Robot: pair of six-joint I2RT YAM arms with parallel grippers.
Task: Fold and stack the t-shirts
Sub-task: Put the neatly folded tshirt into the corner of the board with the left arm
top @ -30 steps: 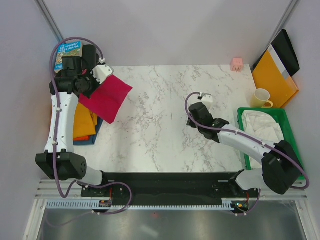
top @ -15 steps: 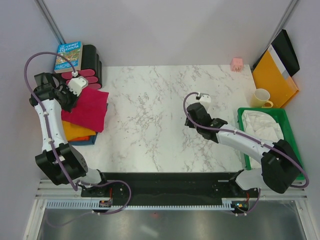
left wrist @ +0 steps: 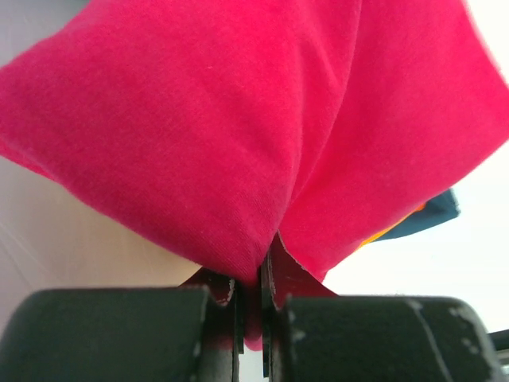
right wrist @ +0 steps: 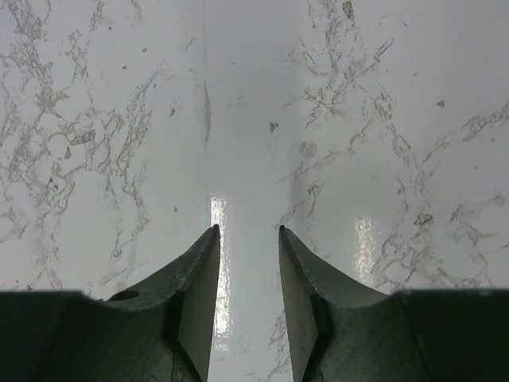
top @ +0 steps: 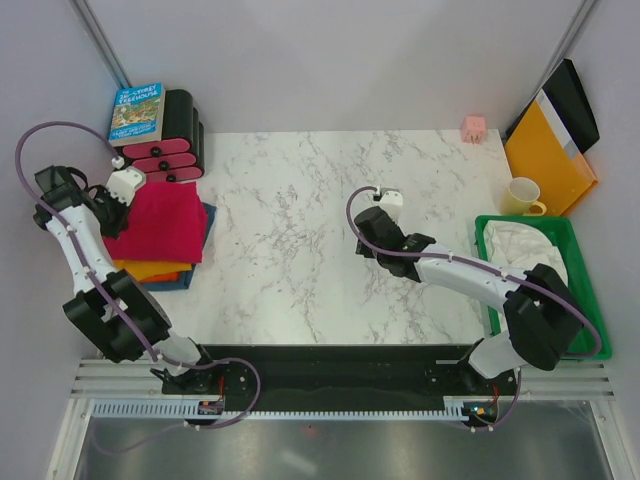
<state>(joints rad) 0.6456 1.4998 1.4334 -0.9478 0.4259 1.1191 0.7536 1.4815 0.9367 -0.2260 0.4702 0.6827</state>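
Left gripper (left wrist: 252, 296) clamped the crimson t-shirt (top: 162, 222) atop the orange t-shirt (top: 150, 269), left edge; right gripper (right wrist: 248, 263) hung parted over the worktop (top: 300, 200).

A yellow mug (top: 520, 197) sits beside a green tray (top: 545, 220) holding white cloth (top: 525, 252).

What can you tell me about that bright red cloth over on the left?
The crimson t-shirt is plain, soft-looking fabric, folded into a rough rectangle. It lies on top of a stack at the left edge of the table, over the orange t-shirt and the dark blue t-shirt. The left gripper is shut on its outer edge, pinching a bunched fold, and creases spread from that pinch.
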